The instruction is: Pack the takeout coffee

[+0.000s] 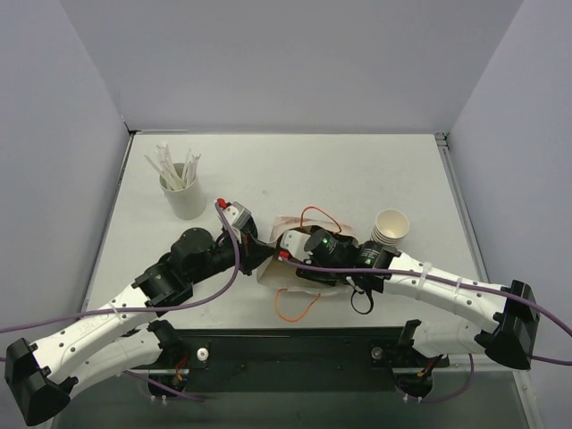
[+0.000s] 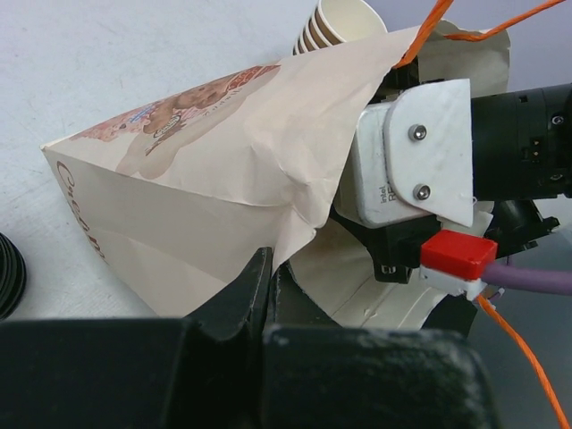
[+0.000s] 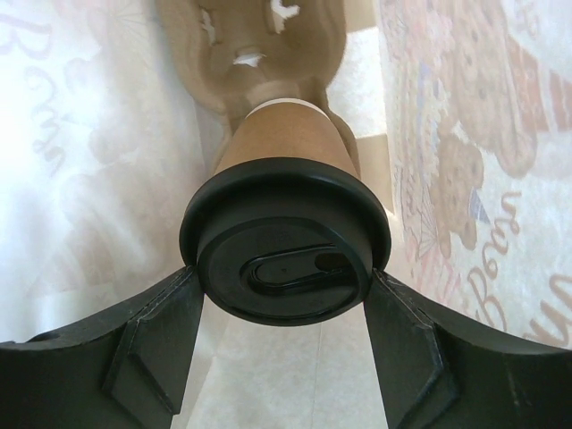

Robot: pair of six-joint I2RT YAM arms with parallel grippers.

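- Now we see the right pincer [image 3: 284, 308] reaching inside a paper bag [image 2: 197, 179]. Its two dark fingers [image 3: 152, 349] press against opposite sides of the black lid of the takeout coffee [image 3: 286, 170], so it grips the cup by that lid.
- From the right wrist view we look onto the top of the lid. The brown paper body runs away from us toward a moulded pulp carrier [image 3: 241, 54] deeper in the bag. Whether the cup's base sits in the carrier or only touches it, we cannot tell.
- Printed bag walls with a bear drawing close in on both sides of the cup.
- We find the left pincer [image 2: 268, 268] closed on the paper edge at the bag's mouth, pinching it between its tips.
- The bag stands upright on the desk [image 1: 313, 170], mouth facing up, and the right wrist's camera block fills the opening.
- Orange cord handles [image 1: 295, 308] loop out from the bag's mouth.
- A stack of lidless paper cups [image 1: 391, 226] stands just beside the bag on its right, apart from both pincers.
- A white cup [image 1: 185, 198] holding white wrapped sticks stands well apart, at the far left of the desk.
- At the left edge of the left wrist view we catch the rim of a stack of black lids [image 2: 9, 277] near the bag.
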